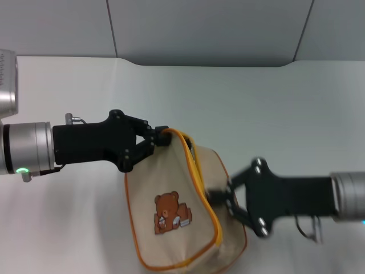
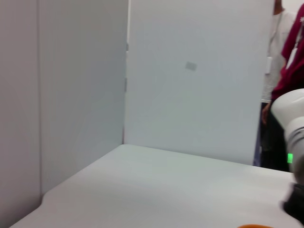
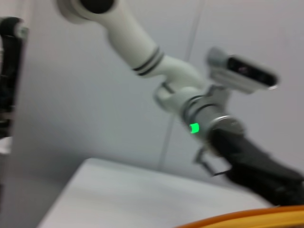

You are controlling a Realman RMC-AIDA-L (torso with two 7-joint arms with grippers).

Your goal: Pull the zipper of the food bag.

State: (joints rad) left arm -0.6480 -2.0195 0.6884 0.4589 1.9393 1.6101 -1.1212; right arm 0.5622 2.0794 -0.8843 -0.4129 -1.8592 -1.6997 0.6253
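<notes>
The beige food bag (image 1: 171,200) with a brown bear print lies on the white table (image 1: 256,97) in the head view. Its orange zipper (image 1: 199,188) runs along the panel edge from the top corner down the side. My left gripper (image 1: 162,136) is shut on the bag's top corner and holds it up. My right gripper (image 1: 219,197) comes in from the right and is shut at the zipper line halfway down; the pull tab is hidden by its fingers. An orange bag edge shows in the right wrist view (image 3: 247,219) and as a sliver in the left wrist view (image 2: 254,226).
Grey wall panels (image 1: 205,28) stand behind the table. The left wrist view shows a person in red (image 2: 292,61) beyond the far table edge. The right wrist view shows my left arm (image 3: 204,109) across the bag.
</notes>
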